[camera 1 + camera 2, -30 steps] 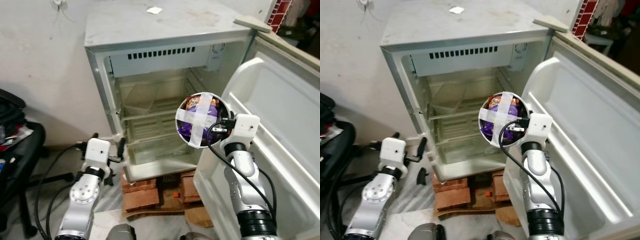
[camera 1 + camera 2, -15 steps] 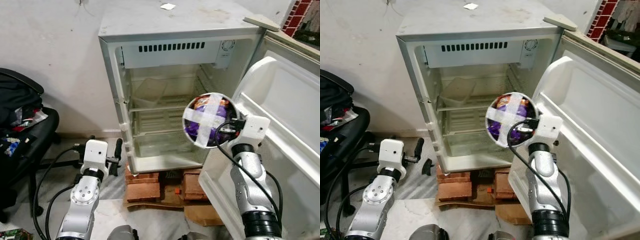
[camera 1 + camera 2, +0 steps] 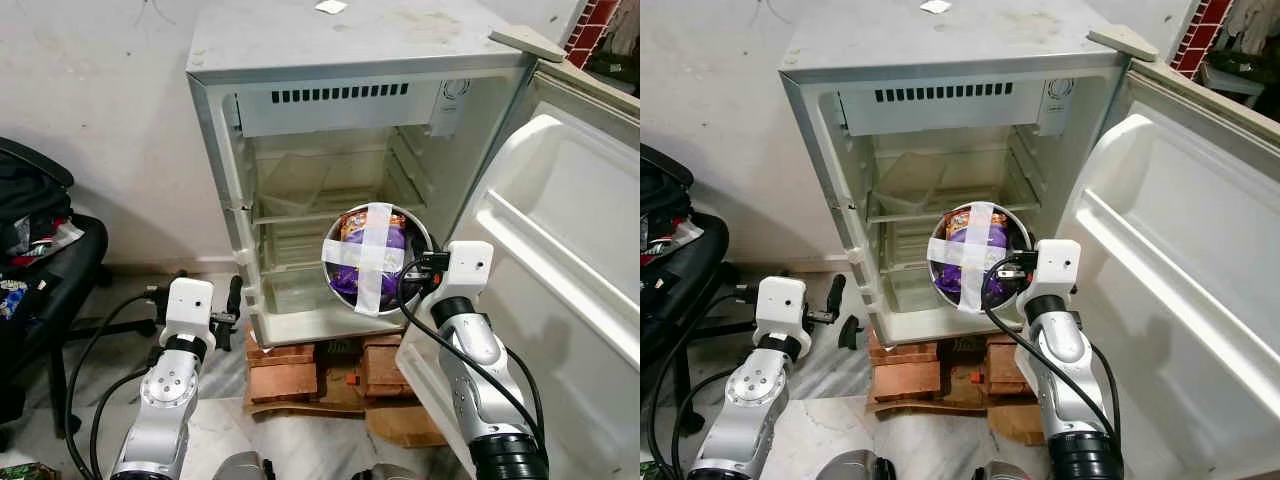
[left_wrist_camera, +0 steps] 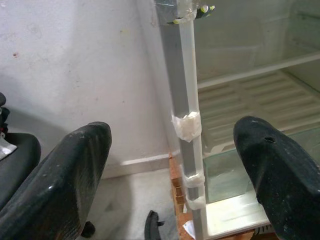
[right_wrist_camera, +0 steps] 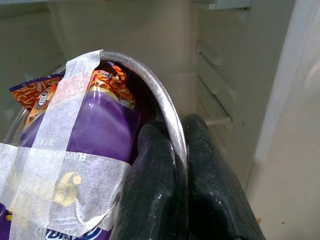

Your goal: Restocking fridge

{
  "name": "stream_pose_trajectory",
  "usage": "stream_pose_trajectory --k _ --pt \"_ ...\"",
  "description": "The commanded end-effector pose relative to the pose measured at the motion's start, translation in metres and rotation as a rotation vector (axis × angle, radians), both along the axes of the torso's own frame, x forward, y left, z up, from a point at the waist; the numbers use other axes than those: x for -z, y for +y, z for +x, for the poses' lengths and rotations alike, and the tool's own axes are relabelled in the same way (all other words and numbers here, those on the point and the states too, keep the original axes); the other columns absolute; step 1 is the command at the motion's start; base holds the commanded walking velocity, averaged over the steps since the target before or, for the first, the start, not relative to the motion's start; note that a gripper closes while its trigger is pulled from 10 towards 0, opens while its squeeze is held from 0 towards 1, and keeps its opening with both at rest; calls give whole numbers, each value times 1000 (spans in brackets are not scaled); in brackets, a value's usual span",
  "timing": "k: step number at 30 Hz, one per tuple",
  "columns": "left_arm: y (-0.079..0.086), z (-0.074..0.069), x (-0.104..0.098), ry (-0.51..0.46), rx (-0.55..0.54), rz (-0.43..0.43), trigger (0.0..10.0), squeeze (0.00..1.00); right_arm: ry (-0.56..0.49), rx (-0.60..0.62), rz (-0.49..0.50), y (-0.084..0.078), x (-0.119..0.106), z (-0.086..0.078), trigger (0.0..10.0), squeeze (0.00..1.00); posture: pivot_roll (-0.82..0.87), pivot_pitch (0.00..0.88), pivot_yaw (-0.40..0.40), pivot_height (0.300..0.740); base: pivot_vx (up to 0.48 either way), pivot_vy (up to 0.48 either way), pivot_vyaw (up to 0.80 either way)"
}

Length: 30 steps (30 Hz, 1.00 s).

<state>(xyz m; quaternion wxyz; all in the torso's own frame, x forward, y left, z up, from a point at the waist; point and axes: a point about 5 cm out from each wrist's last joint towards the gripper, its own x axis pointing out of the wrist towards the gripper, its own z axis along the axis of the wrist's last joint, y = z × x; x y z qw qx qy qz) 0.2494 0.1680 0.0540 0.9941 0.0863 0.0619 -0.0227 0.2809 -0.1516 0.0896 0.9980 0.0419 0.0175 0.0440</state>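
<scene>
Steel bowl [image 3: 375, 258] rim pinched by right tool [image 5: 172, 165], taped packet [image 5: 95, 125] half hidden, left tool [image 4: 170, 170] wide.

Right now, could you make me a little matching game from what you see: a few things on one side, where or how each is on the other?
Things:
1. round steel bowl crossed with white tape
2. white fridge door
3. left gripper
4. stack of red bricks

States:
A. open, empty
B. under the fridge
C. swung open
D. pinched at the rim by the right gripper

Pairs: 1-D, 2-C, 3-A, 4-B
</scene>
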Motion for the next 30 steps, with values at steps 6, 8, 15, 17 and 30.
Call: stream_pose_trajectory --k 6,8,15,17,30 --pt "1 1 -1 7 6 -9 10000 0 -23 3 -4 -1 -7 2 10000 0 8 0 -10 740 0 475 0" --pt "0 1 -1 6 9 -9 10000 0 -24 2 -4 -1 -7 3 10000 0 9 0 -10 740 0 469 0" --pt "0 2 -1 6 13 -8 10000 0 -24 3 -5 0 -7 4 10000 0 9 0 -8 740 0 469 0" --pt "0 2 -2 -3 19 -8 10000 0 -27 14 -4 -1 -7 4 10000 0 9 0 -8 740 0 234 0" --pt "7 2 -3 -9 2 -19 10000 0 -13 167 3 -17 -4 7 10000 0 16 0 -10 740 0 0 0"
